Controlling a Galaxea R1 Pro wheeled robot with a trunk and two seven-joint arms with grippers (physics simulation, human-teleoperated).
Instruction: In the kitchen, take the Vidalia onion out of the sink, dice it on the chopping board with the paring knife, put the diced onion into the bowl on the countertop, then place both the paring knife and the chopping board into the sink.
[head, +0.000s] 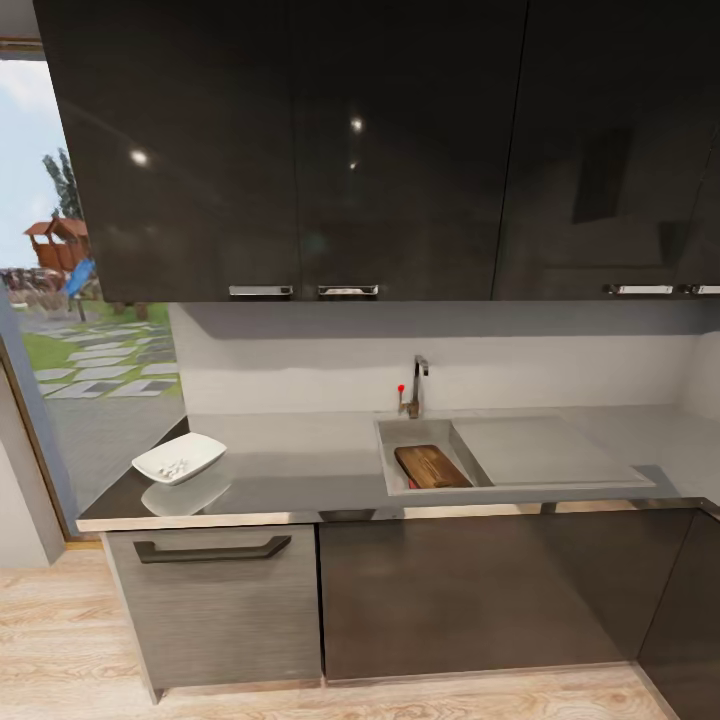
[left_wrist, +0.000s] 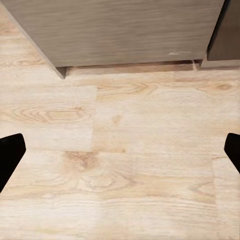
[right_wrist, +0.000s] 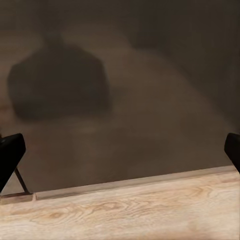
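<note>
In the head view the grey sink (head: 400, 435) is set into the glossy countertop (head: 290, 470), with its chrome tap (head: 416, 385) and red knob behind. The dark brown chopping board (head: 432, 466) lies inside the basin, and a small red bit, perhaps the paring knife's handle (head: 412, 483), peeks out at its near left corner. The white bowl (head: 180, 458) sits at the counter's left end with pale diced pieces in it. My left gripper (left_wrist: 120, 155) hangs open over the wooden floor. My right gripper (right_wrist: 120, 150) is open, facing a dark cabinet front.
Glossy dark wall cabinets (head: 300, 150) hang above the counter. Dark base cabinets stand below, one with a black bar handle (head: 210, 549). A flat drainboard (head: 540, 450) lies right of the basin. A window (head: 60, 300) opens at the left. Light wooden floor (left_wrist: 125, 165) runs in front.
</note>
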